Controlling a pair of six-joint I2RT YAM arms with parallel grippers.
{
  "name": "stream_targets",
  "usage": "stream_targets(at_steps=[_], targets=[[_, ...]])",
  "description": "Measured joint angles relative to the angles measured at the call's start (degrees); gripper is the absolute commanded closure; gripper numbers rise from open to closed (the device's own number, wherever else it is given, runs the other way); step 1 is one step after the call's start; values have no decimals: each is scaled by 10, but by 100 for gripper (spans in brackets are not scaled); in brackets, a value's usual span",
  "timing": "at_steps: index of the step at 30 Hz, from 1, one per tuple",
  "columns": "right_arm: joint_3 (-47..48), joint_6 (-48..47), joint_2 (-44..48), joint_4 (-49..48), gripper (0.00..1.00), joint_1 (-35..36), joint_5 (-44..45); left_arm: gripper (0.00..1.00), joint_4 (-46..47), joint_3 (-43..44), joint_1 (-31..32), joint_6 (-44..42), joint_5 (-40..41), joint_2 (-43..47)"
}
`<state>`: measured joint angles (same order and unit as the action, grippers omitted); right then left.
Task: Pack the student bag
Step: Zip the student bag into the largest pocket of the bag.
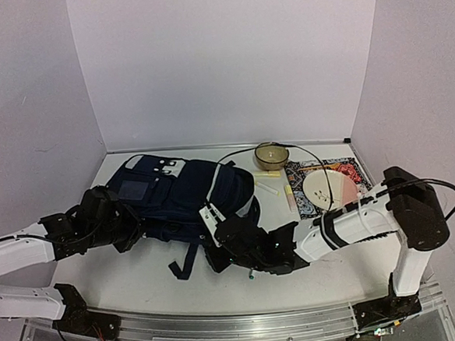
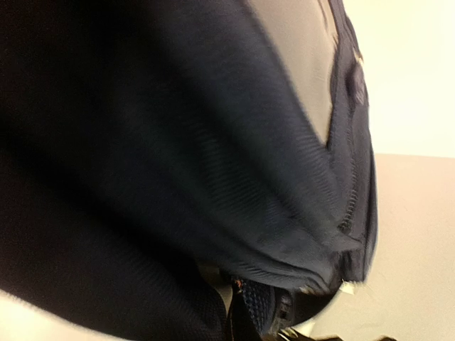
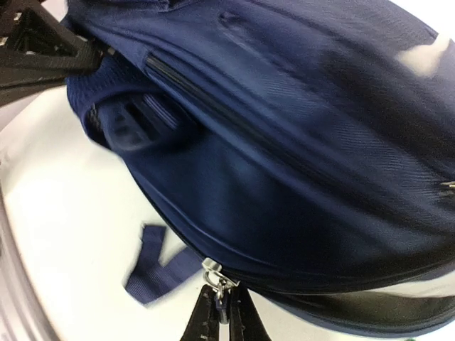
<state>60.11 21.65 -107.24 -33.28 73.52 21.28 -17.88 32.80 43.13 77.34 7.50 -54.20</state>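
The student bag (image 1: pixel 184 195), a dark navy backpack with a light buckle patch, lies on the left half of the table. It fills the left wrist view (image 2: pixel 178 142) and the right wrist view (image 3: pixel 284 142). My right gripper (image 3: pixel 222 314) is shut on the bag's silver zipper pull (image 3: pixel 219 278) at its near edge; in the top view it sits at the bag's front right (image 1: pixel 234 236). My left gripper (image 1: pixel 126 224) presses into the bag's left side. Its fingers are hidden by fabric.
A glass bowl (image 1: pixel 272 156) stands behind the bag's right side. A white plate (image 1: pixel 326 187) lies on a patterned cloth (image 1: pixel 350 170) at the right. A white strip (image 1: pixel 268 187) lies between the bag and the cloth. A loose navy strap (image 1: pixel 185 263) trails toward the front.
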Motion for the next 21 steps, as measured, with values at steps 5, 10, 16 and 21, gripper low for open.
stream_targets(at_steps=[5,10,16,21], targets=[[-17,-2,50,42,100,-2,-48,100,-63,2,-1,-29,76,32],[-18,-8,85,78,100,-10,-89,100,-105,7,-5,-58,139,54],[-35,-17,120,109,100,-26,-122,99,-121,16,-45,-97,152,35],[-54,-24,146,123,100,-33,-136,99,-120,18,-123,-139,128,11]])
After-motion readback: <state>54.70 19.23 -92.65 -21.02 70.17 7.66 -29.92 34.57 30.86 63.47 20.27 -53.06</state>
